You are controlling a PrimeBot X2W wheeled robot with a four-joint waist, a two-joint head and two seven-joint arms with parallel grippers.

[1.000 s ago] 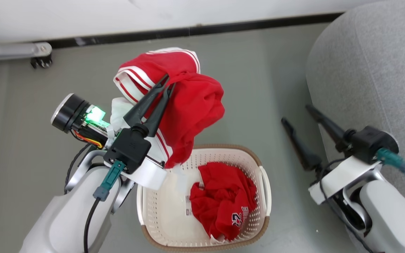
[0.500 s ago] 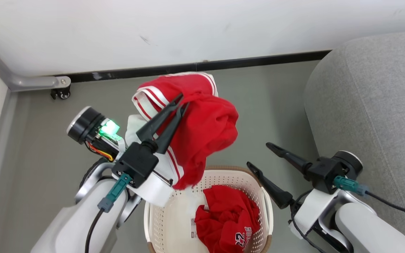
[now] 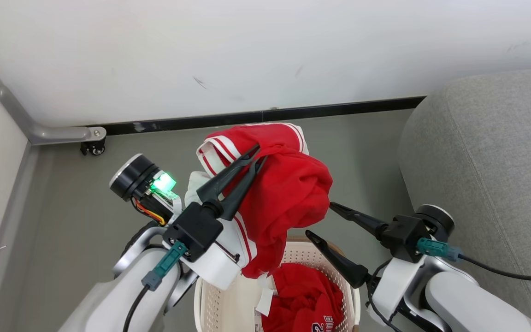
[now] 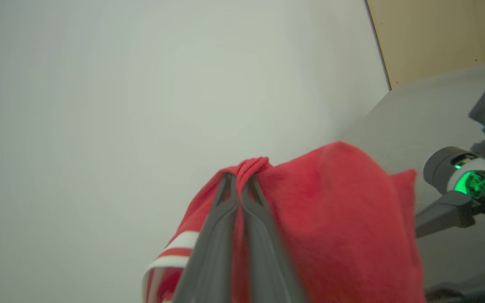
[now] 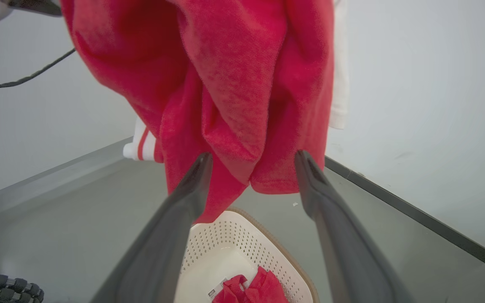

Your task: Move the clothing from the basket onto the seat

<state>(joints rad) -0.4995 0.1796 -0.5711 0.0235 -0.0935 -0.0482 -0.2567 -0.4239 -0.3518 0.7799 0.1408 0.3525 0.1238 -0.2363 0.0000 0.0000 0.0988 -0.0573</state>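
Observation:
My left gripper (image 3: 258, 152) is shut on a bunch of a red garment (image 3: 288, 193) with white striped trim. It holds the garment in the air above the basket (image 3: 215, 299). In the left wrist view the left gripper (image 4: 237, 181) pinches a red fold of this garment (image 4: 335, 219). A second red garment (image 3: 311, 299) with printed numbers lies in the basket. My right gripper (image 3: 321, 220) is open, just right of the hanging cloth. In the right wrist view the right gripper (image 5: 254, 159) frames the garment's (image 5: 234, 84) lower folds; contact is unclear. The grey seat (image 3: 486, 161) rises at the right.
A white wall with a dark baseboard (image 3: 293, 113) runs behind. A metal bar with a small caster (image 3: 92, 147) sits at the left corner. Grey floor (image 3: 62, 221) surrounds the basket (image 5: 230, 240), in which the other garment (image 5: 251, 288) lies.
The head camera has tilted up, so the basket sits lower in view. My left gripper holds the garment higher above the basket. My right gripper has swung left from the seat's side toward the cloth.

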